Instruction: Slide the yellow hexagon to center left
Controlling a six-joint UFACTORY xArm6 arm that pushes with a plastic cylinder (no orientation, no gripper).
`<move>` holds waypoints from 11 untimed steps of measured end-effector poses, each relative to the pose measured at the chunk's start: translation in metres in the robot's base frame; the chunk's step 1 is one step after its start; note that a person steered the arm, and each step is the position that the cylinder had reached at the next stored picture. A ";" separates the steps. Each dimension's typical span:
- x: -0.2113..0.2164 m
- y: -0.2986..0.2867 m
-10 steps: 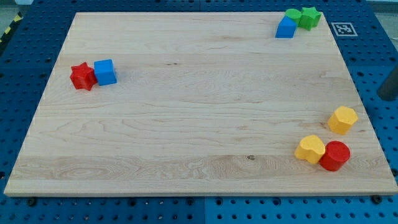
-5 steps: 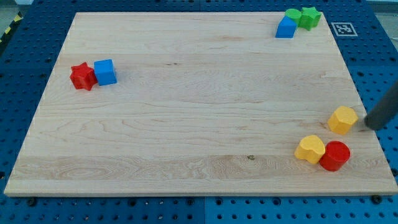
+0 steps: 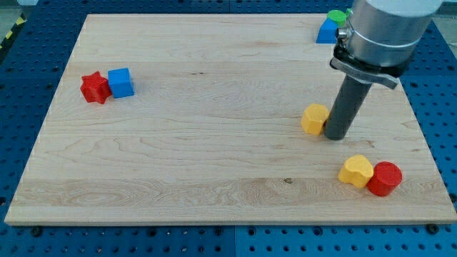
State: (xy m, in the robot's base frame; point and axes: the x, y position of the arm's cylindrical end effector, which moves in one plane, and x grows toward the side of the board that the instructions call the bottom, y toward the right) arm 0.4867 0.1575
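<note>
tip (image 3: 336, 135) touching right side of yellow hexagon (image 3: 314, 118), right of board centre | no fingers, bare rod | yellow block (image 3: 355, 171) touching red cylinder (image 3: 385, 178), near right

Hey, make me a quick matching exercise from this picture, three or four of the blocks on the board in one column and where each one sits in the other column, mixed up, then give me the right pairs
Things
1. yellow hexagon
2. red star
3. red cylinder
4. blue cube

Places
A. lower part of the view's right, touching another yellow block
B. right of the board's middle, at the left side of my tip
C. the view's left, farthest left on the board
D. the view's left, touching the star's right side

Pairs: 1-B, 2-C, 3-A, 4-D
</note>
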 end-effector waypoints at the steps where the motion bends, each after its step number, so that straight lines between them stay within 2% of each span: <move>1: -0.012 -0.008; 3: -0.045 -0.029; 5: -0.051 -0.081; 7: -0.078 -0.138; 9: -0.072 -0.154; 11: -0.023 -0.157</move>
State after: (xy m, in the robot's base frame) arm 0.4641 0.0000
